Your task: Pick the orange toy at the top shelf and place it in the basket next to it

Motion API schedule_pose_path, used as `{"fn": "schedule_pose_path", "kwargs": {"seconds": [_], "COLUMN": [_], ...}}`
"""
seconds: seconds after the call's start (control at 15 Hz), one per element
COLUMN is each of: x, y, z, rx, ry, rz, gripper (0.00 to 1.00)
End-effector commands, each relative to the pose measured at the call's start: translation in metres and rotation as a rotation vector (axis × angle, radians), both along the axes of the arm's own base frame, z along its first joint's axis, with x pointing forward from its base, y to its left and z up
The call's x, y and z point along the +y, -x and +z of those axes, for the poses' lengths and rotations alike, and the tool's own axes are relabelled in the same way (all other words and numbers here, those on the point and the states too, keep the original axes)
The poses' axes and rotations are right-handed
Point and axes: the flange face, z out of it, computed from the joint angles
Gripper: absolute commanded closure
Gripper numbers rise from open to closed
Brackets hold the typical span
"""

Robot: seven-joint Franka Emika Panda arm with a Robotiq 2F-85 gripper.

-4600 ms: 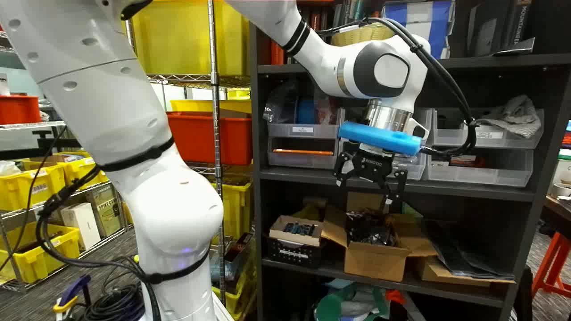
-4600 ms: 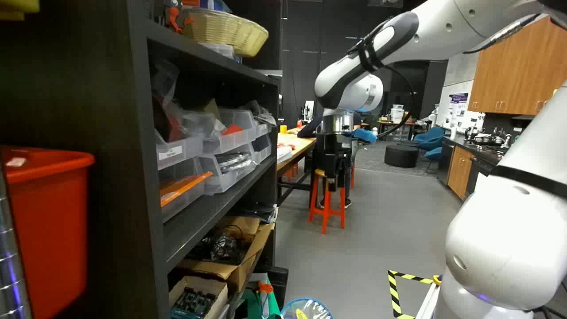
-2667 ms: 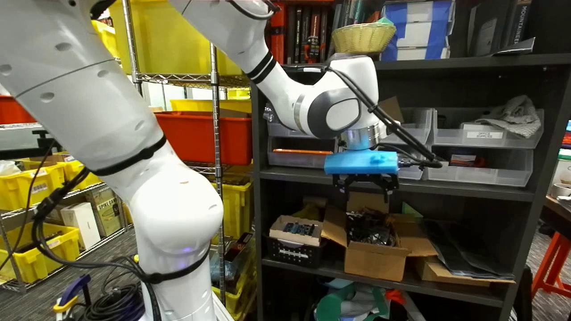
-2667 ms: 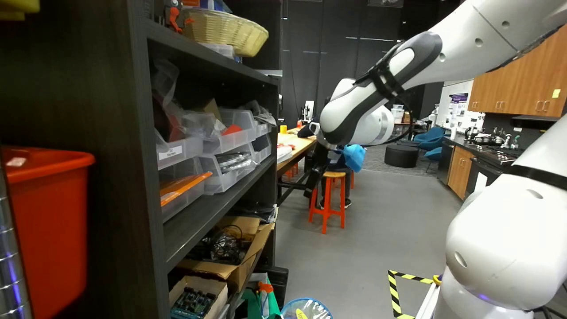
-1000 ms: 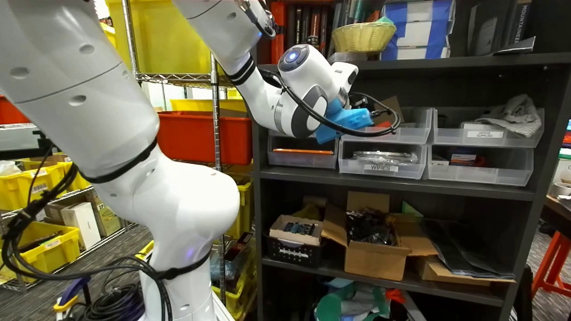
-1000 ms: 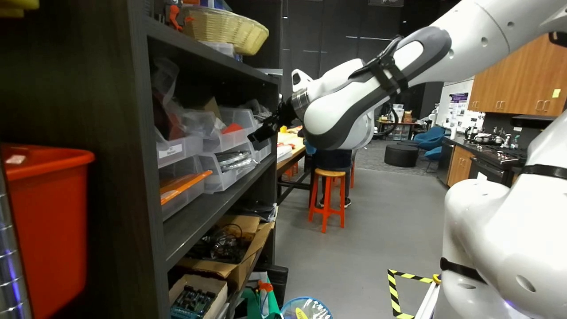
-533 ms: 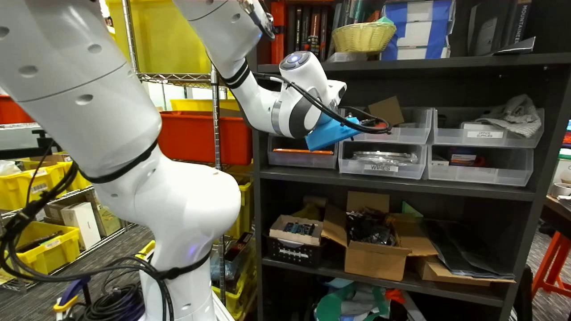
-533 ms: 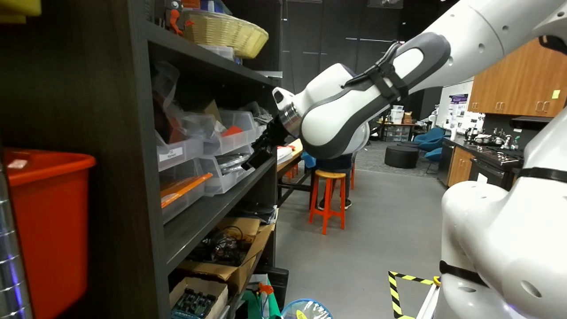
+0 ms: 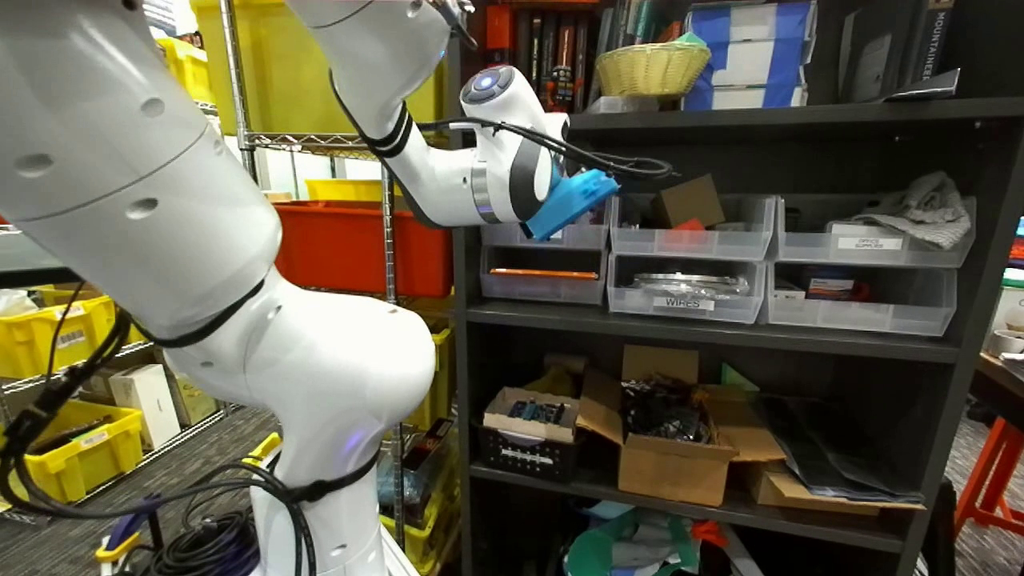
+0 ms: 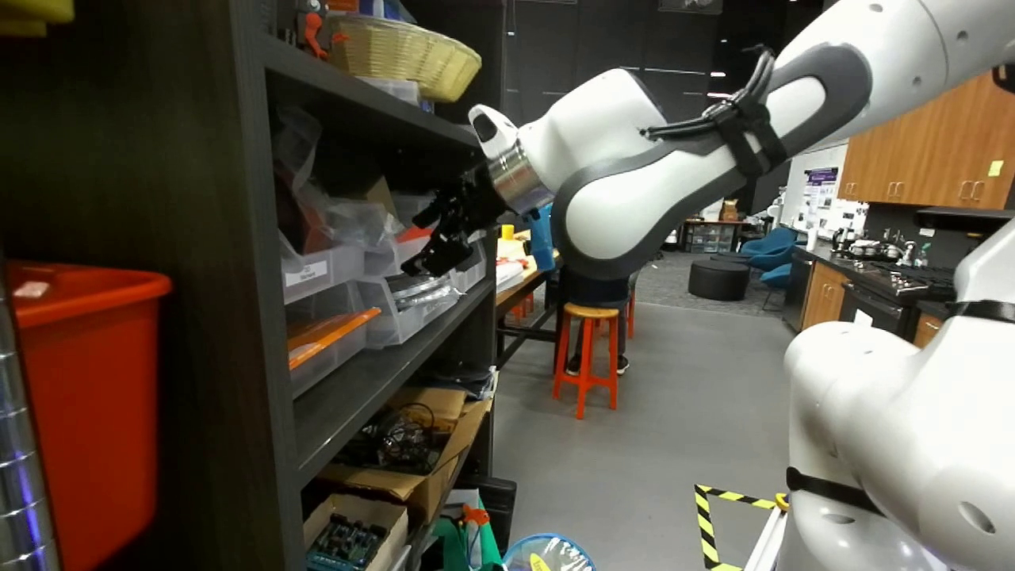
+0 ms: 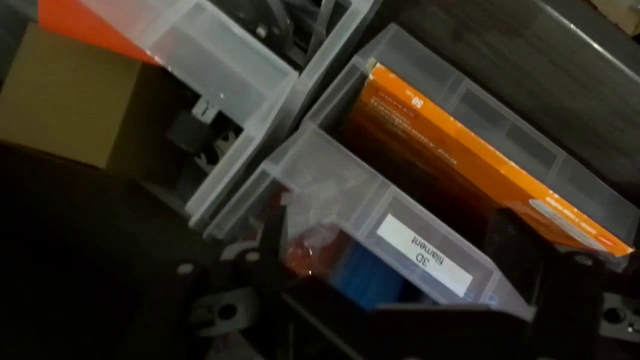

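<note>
Wrist view: your fingers [image 11: 562,287] stand spread wide, one toward 8 o'clock and the other toward 4, with an open gap between them.

"Past that gap you have a clear bin [image 11: 362,195] whose label [image 11: 425,255] reads '3D filament', upside down to you. Out at 3 o'clock you get a flat orange box [image 11: 450,135], and near 10 o'clock a brown cardboard box [image 11: 65,95]."

"Are you touching that bin, then?"

"You can't tell from these angles. In an exterior view you find the fingers tilted, tips toward 8 o'clock, with clear bins [image 10: 382,258] behind them. In an exterior view your arm [image 9: 448,184] and its blue casing [image 9: 572,204] cover them."

"And where do you have the orange toy [image 10: 312,30]?"

"On the top shelf [image 10: 317,73], well apart from your fingers. In an exterior view you look from them toward 11 o'clock to find it."

"Your basket [image 10: 412,63]?"

"Same shelf, beside the toy. It is pale tan, and in both exterior views you go from the toy toward roughly 3 o'clock to reach it. You can see a clear plastic container [image 10: 396,89] just beneath it."
</note>
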Motion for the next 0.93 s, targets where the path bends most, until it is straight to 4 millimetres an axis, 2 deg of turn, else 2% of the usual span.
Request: {"fn": "schedule_pose_path", "kwargs": {"seconds": [0.0, 0.2, 0.4, 0.67, 0.73, 0.87], "x": [0.008, 0.012, 0.007, -0.023, -0.036, -0.038], "y": [0.023, 0.042, 0.064, 0.102, 0.112, 0.109], "z": [0.027, 0.043, 0.060, 0.085, 0.101, 0.091], "rx": [-0.113, -0.191, -0.328, -0.504, -0.525, -0.481], "ry": [0.010, 0.009, -0.026, -0.179, -0.237, -0.256], "rz": [0.081, 0.151, 0.221, 0.256, 0.236, 0.212], "gripper": [0.00, 0.00, 0.00, 0.00, 0.00, 0.00]}}
